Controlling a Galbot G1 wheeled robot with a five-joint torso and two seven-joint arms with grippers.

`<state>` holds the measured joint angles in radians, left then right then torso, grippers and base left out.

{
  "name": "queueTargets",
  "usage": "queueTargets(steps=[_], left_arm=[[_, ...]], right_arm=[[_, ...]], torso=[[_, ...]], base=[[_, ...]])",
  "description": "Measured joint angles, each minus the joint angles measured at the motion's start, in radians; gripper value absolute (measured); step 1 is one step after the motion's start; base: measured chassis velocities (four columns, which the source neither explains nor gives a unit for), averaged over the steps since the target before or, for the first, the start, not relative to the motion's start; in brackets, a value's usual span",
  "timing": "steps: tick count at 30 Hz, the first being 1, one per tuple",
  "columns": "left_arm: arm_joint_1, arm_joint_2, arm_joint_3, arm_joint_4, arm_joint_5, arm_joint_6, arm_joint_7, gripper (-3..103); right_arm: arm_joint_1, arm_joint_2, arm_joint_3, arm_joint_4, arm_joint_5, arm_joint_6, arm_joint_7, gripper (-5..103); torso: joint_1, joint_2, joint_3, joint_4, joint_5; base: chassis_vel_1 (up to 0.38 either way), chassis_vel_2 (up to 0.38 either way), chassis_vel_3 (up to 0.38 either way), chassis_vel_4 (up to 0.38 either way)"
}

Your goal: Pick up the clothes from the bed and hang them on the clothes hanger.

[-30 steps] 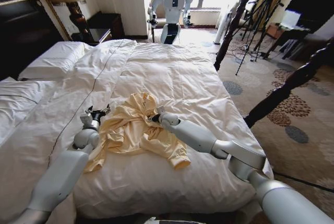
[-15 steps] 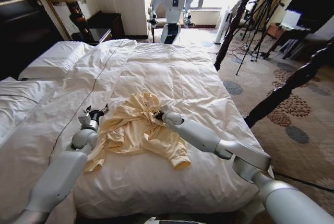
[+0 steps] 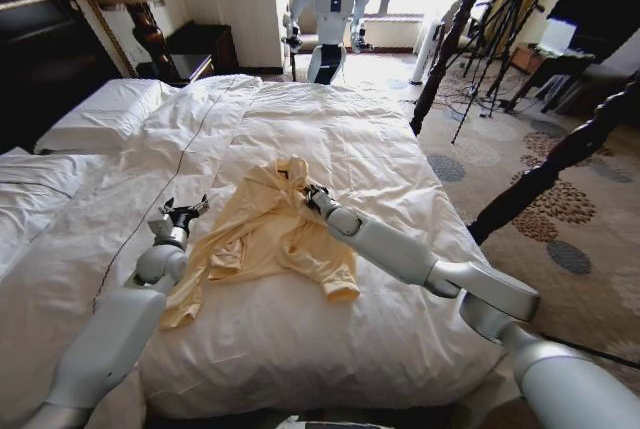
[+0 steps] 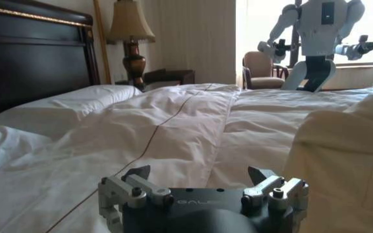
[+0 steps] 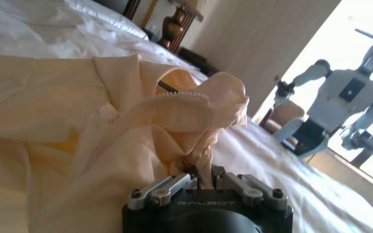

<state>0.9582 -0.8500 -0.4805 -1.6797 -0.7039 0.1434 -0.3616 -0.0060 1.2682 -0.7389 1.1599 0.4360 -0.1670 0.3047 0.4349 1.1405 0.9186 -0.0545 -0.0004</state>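
From the head view we see the clothes (image 3: 270, 234) spread mid-bed (image 3: 400, 159), our right gripper (image 3: 312, 196) at the bunched collar. The right wrist view reveals its fingers pinched tight on fabric. The left wrist view shows our left gripper (image 4: 203, 180) spread open beside the top.
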Motion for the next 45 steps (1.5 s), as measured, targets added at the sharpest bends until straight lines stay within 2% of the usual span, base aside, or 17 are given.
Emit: queueTargets(steps=[4, 6, 11, 14, 15, 18, 19, 23, 30, 36, 43, 45], left_arm=[[0.013, 0.003, -0.023, -0.017, -0.002, 0.0, -0.001, 100], [0.015, 0.005, -0.03, -0.022, -0.002, 0.0, -0.001, 100], [0.012, 0.026, -0.06, -0.046, -0.006, -0.022, 0.019, 100], [-0.017, 0.06, -0.085, -0.075, -0.028, -0.029, 0.058, 100], [-0.017, 0.06, -0.085, -0.075, -0.028, -0.029, 0.058, 100], [-0.048, 0.099, -0.106, -0.115, -0.059, -0.024, 0.093, 100], [-0.048, 0.099, -0.106, -0.115, -0.059, -0.024, 0.093, 100], [-0.086, 0.155, -0.135, -0.182, -0.102, 0.004, 0.113, 100], [-0.078, 0.171, -0.155, -0.249, -0.122, 0.029, 0.108, 100], [-0.067, 0.187, -0.156, -0.293, -0.137, 0.038, 0.126, 100], [-0.168, 0.247, -0.036, -0.291, -0.166, 0.049, 0.14, 100], [-0.18, 0.251, -0.026, -0.291, -0.169, 0.053, 0.14, 100]], right_arm=[[0.052, -0.034, 0.007, 0.048, -0.066, 0.051, 0.017, 5], [0.073, -0.049, 0.008, 0.071, -0.068, 0.063, 0.014, 5], [0.158, -0.116, 0.011, 0.178, 0.019, 0.077, -0.034, 5], [0.226, -0.182, 0.008, 0.26, 0.133, 0.1, -0.091, 5], [0.226, -0.182, 0.008, 0.26, 0.133, 0.1, -0.091, 5], [0.294, -0.24, 0.006, 0.284, 0.166, 0.161, -0.161, 5], [0.294, -0.24, 0.006, 0.284, 0.166, 0.161, -0.161, 5], [0.431, -0.31, 0.018, 0.222, 0.086, 0.279, -0.303, 5], [0.536, -0.399, 0.004, 0.227, 0.053, 0.335, -0.409, 5], [0.531, -0.45, -0.001, 0.275, 0.104, 0.344, -0.391, 5], [0.551, -0.509, -0.004, 0.363, 0.183, 0.342, -0.369, 5], [0.559, -0.516, -0.006, 0.368, 0.188, 0.341, -0.372, 5]], torso=[[0.0, 0.0, 0.0, 0.0001, -0.0001], [0.0, 0.0, 0.0, 0.0001, 0.0], [0.0, 0.0, 0.0, 0.0002, -0.0001], [0.0, 0.0, 0.0, 0.0002, 0.0001], [0.0, 0.0, 0.0, 0.0002, 0.0001], [0.0, 0.0, 0.0, 0.0001, 0.0002], [0.0, 0.0, 0.0, 0.0001, 0.0002], [0.0, 0.0, 0.0, 0.0, 0.0004], [0.0, 0.0, 0.0, -0.0001, -0.0002], [0.0, 0.0, 0.0, 0.0001, 0.0001], [0.0, 0.0, 0.0, 0.0, -0.0001], [0.0, 0.0, 0.0, 0.0, -0.0002]], base=[[0.0, 0.0, 0.0, 0.0], [0.0, 0.0, 0.0, 0.0], [0.0, 0.0, 0.0, 0.0], [0.0, 0.0, 0.0, 0.0], [0.0, 0.0, 0.0, 0.0], [0.0, 0.0, 0.0, 0.0], [0.0, 0.0, 0.0, 0.0], [0.0, 0.0, 0.0, 0.0], [0.0, 0.0, 0.0, 0.0], [0.0, 0.0, 0.0, 0.0], [0.0, 0.0, 0.0, 0.0], [0.0, 0.0, 0.0, 0.0]])
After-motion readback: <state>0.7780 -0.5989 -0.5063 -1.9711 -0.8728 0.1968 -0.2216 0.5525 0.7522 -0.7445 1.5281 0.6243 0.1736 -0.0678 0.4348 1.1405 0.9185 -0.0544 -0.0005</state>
